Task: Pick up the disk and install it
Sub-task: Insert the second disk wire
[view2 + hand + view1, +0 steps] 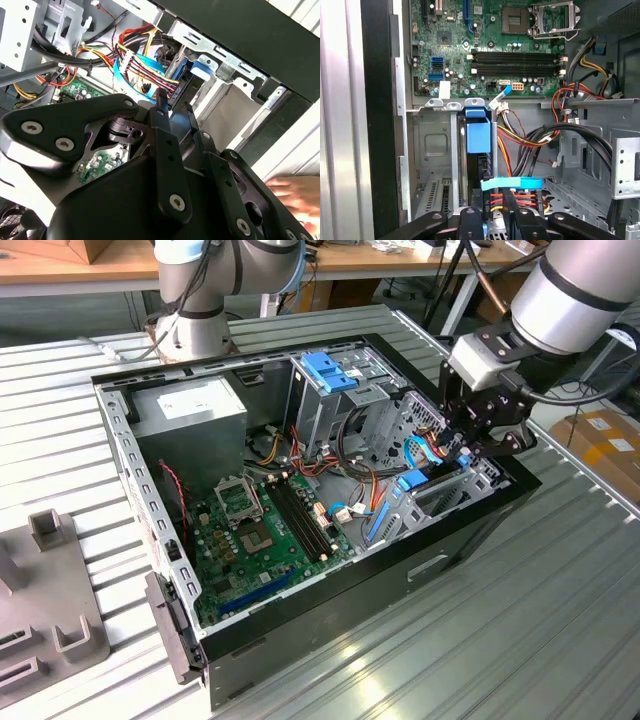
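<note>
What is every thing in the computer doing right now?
computer case: lying on its side, open, insides showing.
disk: standing on edge in the metal drive bay, blue tab up.
gripper: over the drive bay corner, just above the disk.
processor socket: empty, with its metal frame open.
hand: resting beside the case.

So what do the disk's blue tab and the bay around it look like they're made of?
The disk's blue end tab looks like moulded plastic: uniform bright colour, matte, soft edges. The drive bay around it seems to be bare sheet metal, dull grey with stamped holes and folded tabs. The gripper above it looks like black-finished metal with screw heads, though coated plastic can't be ruled out.
</note>
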### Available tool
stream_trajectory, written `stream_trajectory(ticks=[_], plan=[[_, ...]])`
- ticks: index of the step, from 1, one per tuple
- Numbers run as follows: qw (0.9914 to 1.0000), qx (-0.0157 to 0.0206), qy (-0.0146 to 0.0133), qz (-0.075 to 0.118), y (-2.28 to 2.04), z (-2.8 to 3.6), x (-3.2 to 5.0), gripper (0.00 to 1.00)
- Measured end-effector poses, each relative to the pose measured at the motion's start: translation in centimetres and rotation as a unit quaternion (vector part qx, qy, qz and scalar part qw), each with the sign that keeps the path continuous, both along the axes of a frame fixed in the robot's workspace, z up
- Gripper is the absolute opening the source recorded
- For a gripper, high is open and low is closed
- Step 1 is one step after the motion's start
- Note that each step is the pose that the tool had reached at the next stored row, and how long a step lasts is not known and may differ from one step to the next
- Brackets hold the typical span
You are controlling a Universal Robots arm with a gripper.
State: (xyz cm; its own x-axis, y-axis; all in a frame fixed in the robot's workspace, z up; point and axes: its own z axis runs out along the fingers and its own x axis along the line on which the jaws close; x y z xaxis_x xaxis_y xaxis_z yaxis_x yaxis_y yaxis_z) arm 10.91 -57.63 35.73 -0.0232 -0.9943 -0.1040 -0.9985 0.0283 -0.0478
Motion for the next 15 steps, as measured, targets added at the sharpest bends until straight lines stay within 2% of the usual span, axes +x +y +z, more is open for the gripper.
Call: stream_trajectory(ticks=[2, 3, 10, 15], plan=[[1.00000, 0.0000, 0.0020, 0.000, -0.01, 0.00, 0.00, 0.30], [1.00000, -0.0002, 0.0021, 0.000, -0.01, 0.12, 0.00, 0.30], [1.00000, -0.0001, 0.0021, 0.000, 0.00, 0.93, 0.01, 0.30], [1.00000, -0.0002, 0.0021, 0.000, 0.03, 1.00, -0.13, 0.30]])
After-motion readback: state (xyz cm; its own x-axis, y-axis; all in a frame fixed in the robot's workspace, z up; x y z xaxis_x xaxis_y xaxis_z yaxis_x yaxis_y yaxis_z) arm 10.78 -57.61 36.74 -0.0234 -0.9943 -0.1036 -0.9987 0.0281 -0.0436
